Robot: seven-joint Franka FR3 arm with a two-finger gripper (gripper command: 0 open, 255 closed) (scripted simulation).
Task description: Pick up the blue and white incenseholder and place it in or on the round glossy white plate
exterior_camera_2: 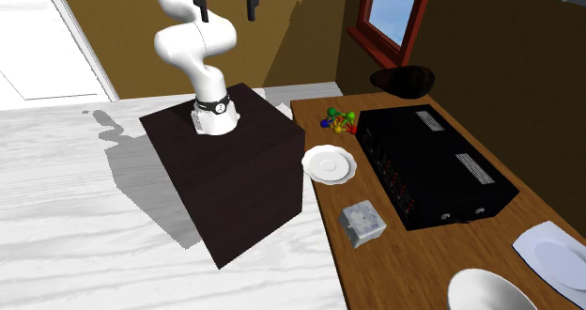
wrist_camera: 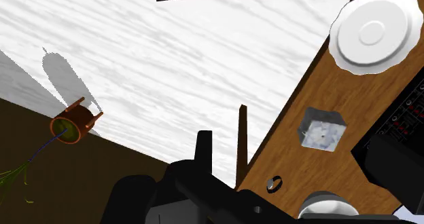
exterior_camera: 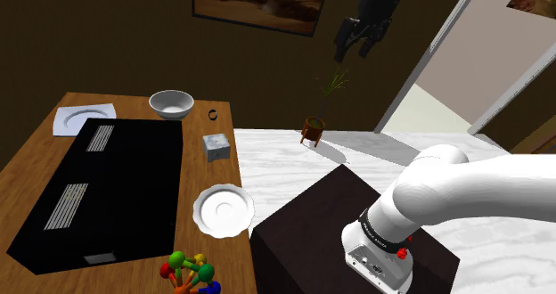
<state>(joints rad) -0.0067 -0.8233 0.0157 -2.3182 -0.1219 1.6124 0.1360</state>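
The incense holder point(exterior_camera: 216, 146) is a small squarish grey-white block on the wooden table point(exterior_camera: 36, 154), close to the table's edge by the white floor. It also appears in the second exterior view point(exterior_camera_2: 362, 222) and the wrist view point(wrist_camera: 321, 129). The round white plate point(exterior_camera: 224, 208) lies on the same table edge, nearer the stand point(exterior_camera: 339, 230), a short gap from the holder point(exterior_camera_2: 330, 163) point(wrist_camera: 372, 31). My gripper point(exterior_camera: 355, 52) hangs high in the air over the floor, far from both, open and holding nothing point(exterior_camera_2: 225, 15) point(wrist_camera: 223, 131).
A large black box point(exterior_camera: 98, 190) fills the table's middle. A white bowl point(exterior_camera: 171, 103), a small ring point(exterior_camera: 213, 115) and a square white dish point(exterior_camera: 83, 118) sit at the far end. A colourful toy point(exterior_camera: 190, 274) lies near the plate. A potted plant point(exterior_camera: 314, 127) stands on the floor below the gripper.
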